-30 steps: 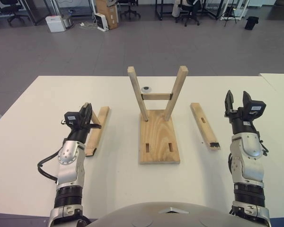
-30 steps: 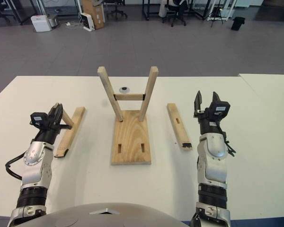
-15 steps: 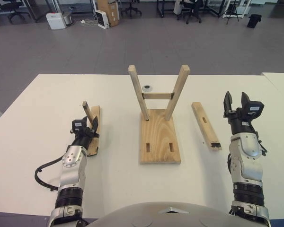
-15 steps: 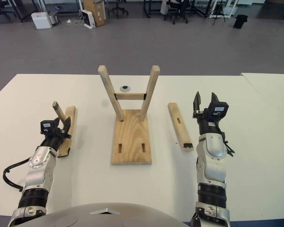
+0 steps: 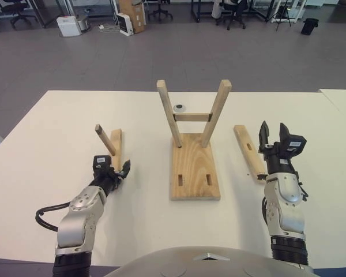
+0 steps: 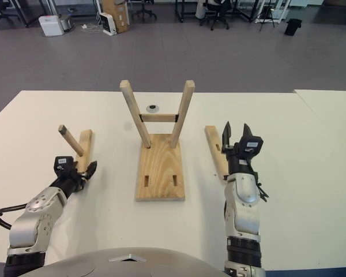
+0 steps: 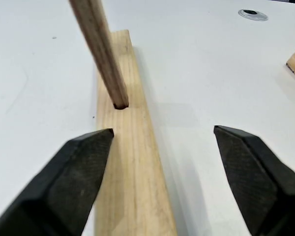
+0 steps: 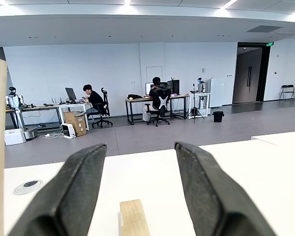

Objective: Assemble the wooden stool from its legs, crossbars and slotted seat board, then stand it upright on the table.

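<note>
The slotted seat board (image 5: 195, 173) lies flat mid-table, with two legs and a crossbar (image 5: 192, 117) standing up from its far end. Left of it lies a loose leg (image 5: 115, 149) with a short crossbar (image 5: 104, 138) stuck in it at a tilt. My left gripper (image 5: 118, 173) is open at this leg's near end. In the left wrist view the leg (image 7: 130, 162) runs between the fingers (image 7: 78, 167), untouched. Another loose leg (image 5: 247, 149) lies to the right. My right gripper (image 5: 275, 135) is open, pointing up just beside its near end, with the leg end (image 8: 135, 219) below the fingers (image 8: 83, 191).
A round grommet (image 5: 178, 108) sits in the table behind the standing legs. A second table (image 5: 341, 99) adjoins at the far right. Bare tabletop lies on both sides and in front of the seat board.
My left gripper has drawn back along the left leg to its near end, uncovering the tilted crossbar. My right gripper has shifted left and lower, up to the right leg.
</note>
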Tool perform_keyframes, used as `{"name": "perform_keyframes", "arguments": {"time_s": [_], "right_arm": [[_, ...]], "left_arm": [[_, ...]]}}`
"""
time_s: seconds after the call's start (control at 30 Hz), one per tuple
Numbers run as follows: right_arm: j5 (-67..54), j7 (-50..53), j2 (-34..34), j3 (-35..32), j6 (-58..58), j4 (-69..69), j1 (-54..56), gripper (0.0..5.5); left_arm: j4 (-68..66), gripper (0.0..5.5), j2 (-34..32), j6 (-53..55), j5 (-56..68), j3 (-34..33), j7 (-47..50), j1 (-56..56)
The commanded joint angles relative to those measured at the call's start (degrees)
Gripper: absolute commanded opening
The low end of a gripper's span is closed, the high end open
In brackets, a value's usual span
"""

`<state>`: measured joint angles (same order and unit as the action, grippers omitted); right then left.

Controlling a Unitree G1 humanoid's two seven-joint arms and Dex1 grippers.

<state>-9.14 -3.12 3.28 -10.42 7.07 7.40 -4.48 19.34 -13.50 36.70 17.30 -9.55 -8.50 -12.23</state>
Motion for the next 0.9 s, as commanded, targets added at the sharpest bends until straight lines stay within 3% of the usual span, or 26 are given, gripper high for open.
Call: {"name": "perform_keyframes", "arguments": {"time_s": [0.03, 0.33, 0.7, 0.8, 0.9], "right_arm": [[0.2, 0.3, -0.9, 0.8, 0.5, 0.1, -0.3, 2.58], [0.4, 0.5, -1.6, 1.1, 0.7, 0.2, -0.5, 2.58], [-0.5, 1.5, 0.2, -1.9, -0.9, 0.7, 1.0, 2.58], [-2.2, 2.5, 0.6, -3.8, -3.0, 2.4, 1.8, 2.58], [-4.8, 3.5, 1.7, -6.2, -5.7, 4.4, 3.8, 2.58]], "left_arm": [[1.5, 3.76, -0.3, 6.1, 0.3, -1.5, 1.3, -2.5], [-0.2, 3.76, -2.8, 4.3, -4.0, 1.0, -0.9, -5.8], [-4.7, 2.04, -3.2, 1.7, -4.0, 1.4, -3.7, -6.1], [-3.1, 2.04, -3.8, 1.3, -4.2, 2.0, -3.4, -1.4], [-6.8, 2.04, -8.3, -5.2, -5.8, 1.0, -5.4, 12.1]]}}
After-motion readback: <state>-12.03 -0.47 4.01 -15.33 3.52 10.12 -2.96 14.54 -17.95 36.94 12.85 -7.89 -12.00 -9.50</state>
